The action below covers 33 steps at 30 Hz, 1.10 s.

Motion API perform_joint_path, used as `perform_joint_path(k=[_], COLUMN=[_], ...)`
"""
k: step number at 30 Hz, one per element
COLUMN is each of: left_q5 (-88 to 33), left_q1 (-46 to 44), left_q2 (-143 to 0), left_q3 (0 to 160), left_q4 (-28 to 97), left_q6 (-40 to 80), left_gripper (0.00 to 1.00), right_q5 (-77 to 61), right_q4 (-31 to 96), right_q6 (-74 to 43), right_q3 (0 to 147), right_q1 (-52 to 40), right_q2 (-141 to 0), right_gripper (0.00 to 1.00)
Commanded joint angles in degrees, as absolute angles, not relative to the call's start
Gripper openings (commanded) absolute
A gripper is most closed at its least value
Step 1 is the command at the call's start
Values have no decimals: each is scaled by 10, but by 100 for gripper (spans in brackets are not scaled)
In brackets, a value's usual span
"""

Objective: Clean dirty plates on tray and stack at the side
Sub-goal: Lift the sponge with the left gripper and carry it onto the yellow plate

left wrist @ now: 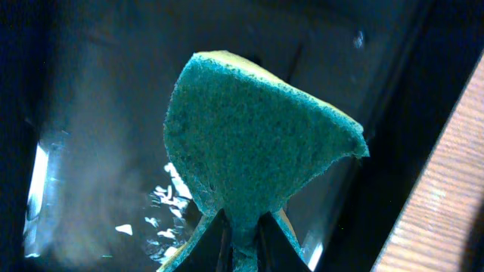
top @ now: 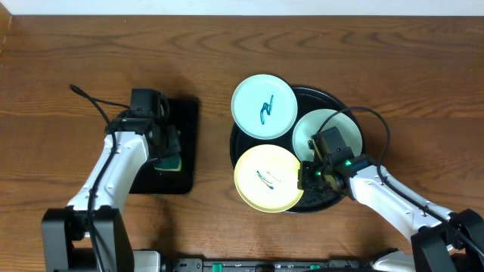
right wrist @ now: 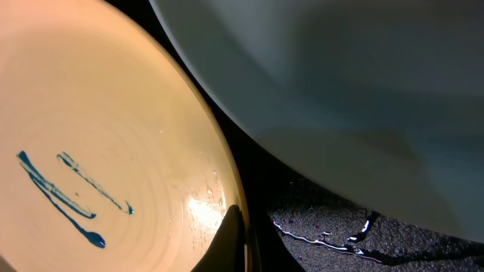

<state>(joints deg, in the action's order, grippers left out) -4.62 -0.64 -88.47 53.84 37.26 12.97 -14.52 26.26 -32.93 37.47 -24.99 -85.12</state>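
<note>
Three plates lie on the round black tray (top: 358, 125). A mint plate (top: 263, 106) with a teal scribble is at the back left. A plain mint plate (top: 324, 128) sits at the right, partly under my right arm. The yellow plate (top: 265, 179), also scribbled, is at the front. My right gripper (top: 306, 175) is shut on the yellow plate's right rim; in the right wrist view its fingers (right wrist: 231, 238) pinch the yellow plate (right wrist: 98, 151) at its edge, beside the mint plate (right wrist: 340, 91). My left gripper (left wrist: 243, 245) is shut on a green sponge (left wrist: 257, 143).
A rectangular black tray (top: 185, 143) lies at the left, and my left gripper (top: 165, 151) holds the sponge (top: 171, 162) over it. Its wet, dark floor (left wrist: 91, 98) shows under the sponge. Wooden tabletop (top: 76, 53) surrounds both trays. The round tray's floor (right wrist: 325, 219) shows between the plates.
</note>
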Motion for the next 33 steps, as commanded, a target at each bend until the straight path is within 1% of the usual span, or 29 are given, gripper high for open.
perform_joint_path(k=[1,9,14,25,33], left_q5=[-119,-149,-196,-197,-197], left_q1=[-7,-7,-9,-47,-48], left_q2=[-898,-904,-904,-914,-914], left_q3=[537,537,537,537,539], left_q4=[368,349,326,304,283], left_q6=[144,169,169,183,176], left_gripper=[7,7,7,7,7], right_q5=[-129,-129,-129,-129,-129], right_q4=[263,263,263,263,264], right_q6=[-335,-334,-334,-334,-334], right_q3=[371,371,371,371,371], right_q1=[-256,-256,-256,-256,-256], right_q2=[-855,-855,-855,-855,-855], right_gripper=[1,1,1,1,1])
